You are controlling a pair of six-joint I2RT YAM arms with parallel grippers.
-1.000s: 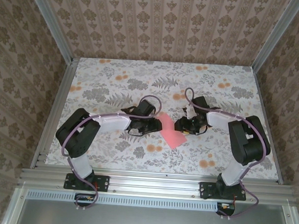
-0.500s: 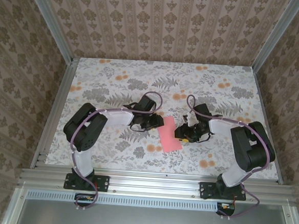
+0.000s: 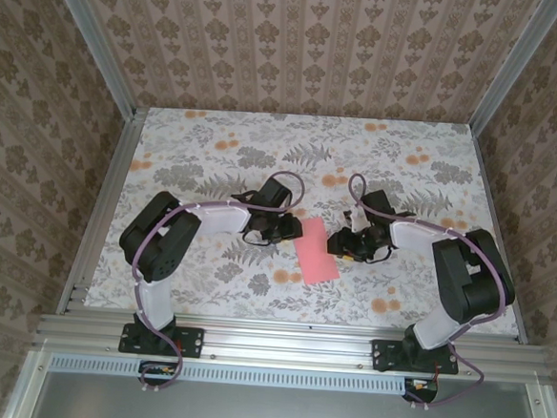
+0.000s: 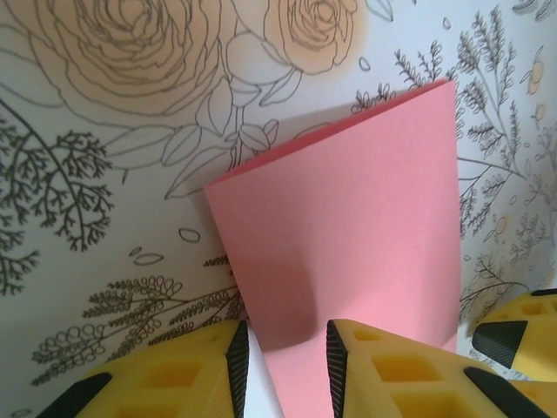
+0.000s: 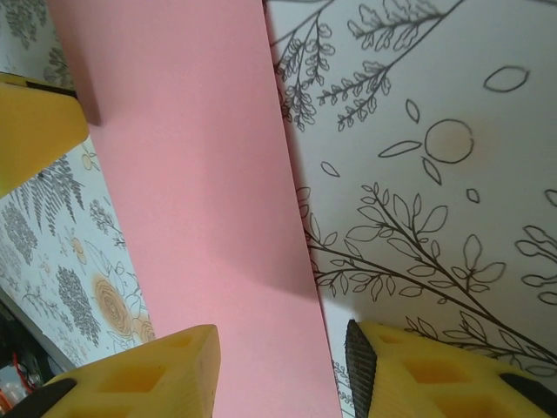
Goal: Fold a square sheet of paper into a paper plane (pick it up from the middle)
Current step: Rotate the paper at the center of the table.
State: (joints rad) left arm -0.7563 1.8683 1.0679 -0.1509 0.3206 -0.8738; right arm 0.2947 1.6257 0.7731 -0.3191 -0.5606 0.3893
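The square sheet of paper (image 3: pixel 317 250) lies folded into a narrow salmon-pink strip on the floral table, between the two grippers. No paper plane shape is in view. My left gripper (image 3: pixel 292 232) is at the strip's left long edge. In the left wrist view its jaws (image 4: pixel 287 353) stand a little apart, one finger over the paper (image 4: pixel 348 218) and one over the table. My right gripper (image 3: pixel 339 244) is at the right long edge. In the right wrist view it (image 5: pixel 283 361) stands open, straddling the paper's edge (image 5: pixel 191 174).
The floral tablecloth (image 3: pixel 215 157) spreads flat on all sides. Aluminium rails (image 3: pixel 96 225) and patterned walls close in the left, right and far sides. Both arm bases (image 3: pixel 159 339) sit at the near edge.
The sheet is still a narrow strip. Both grippers shifted slightly along it, and the left jaws have narrowed.
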